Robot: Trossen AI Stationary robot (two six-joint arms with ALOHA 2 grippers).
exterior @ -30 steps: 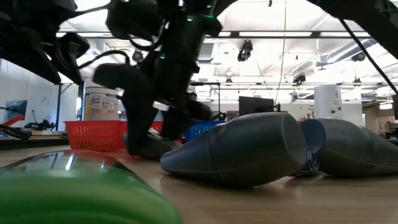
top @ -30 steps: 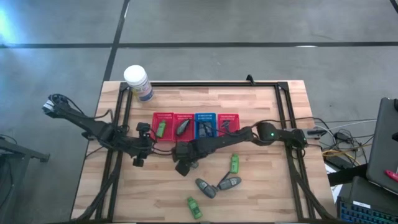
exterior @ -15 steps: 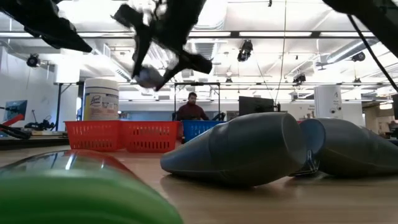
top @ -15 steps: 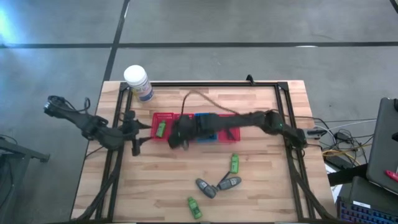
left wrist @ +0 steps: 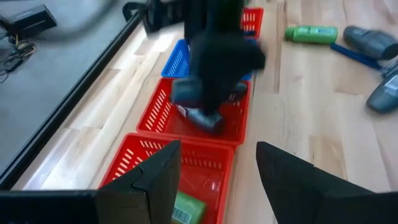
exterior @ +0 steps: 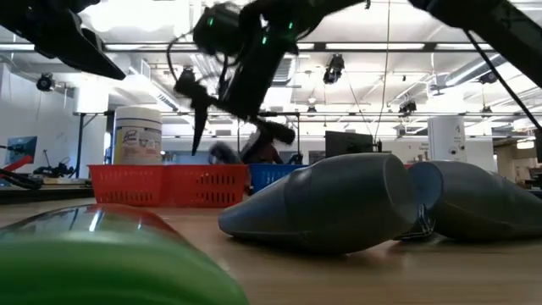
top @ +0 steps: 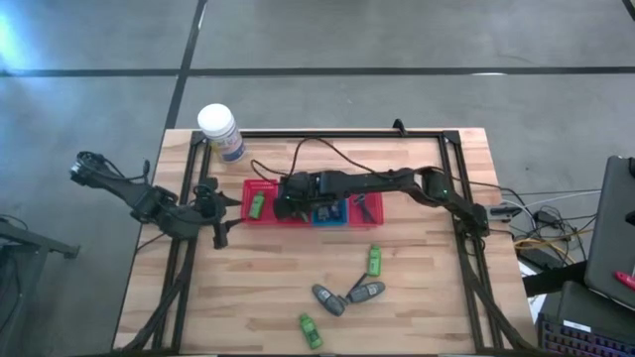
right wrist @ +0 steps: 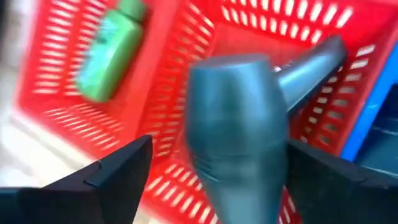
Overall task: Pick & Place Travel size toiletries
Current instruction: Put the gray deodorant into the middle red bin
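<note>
Right tool (right wrist: 239, 180) over the second red basket (right wrist: 186, 93), fingers wide apart; grey tube (right wrist: 239, 146) between them, apparently dropping in: placing step. Next: retract, fetch the loose toiletries (top: 342, 296) on the counter (top: 258, 288). Left tool (left wrist: 217, 180) open, waiting nearby.

Red baskets (top: 262, 201), blue basket (top: 328, 210), green bottles (top: 375, 261), seemingly grey tubes (top: 327, 298).
</note>
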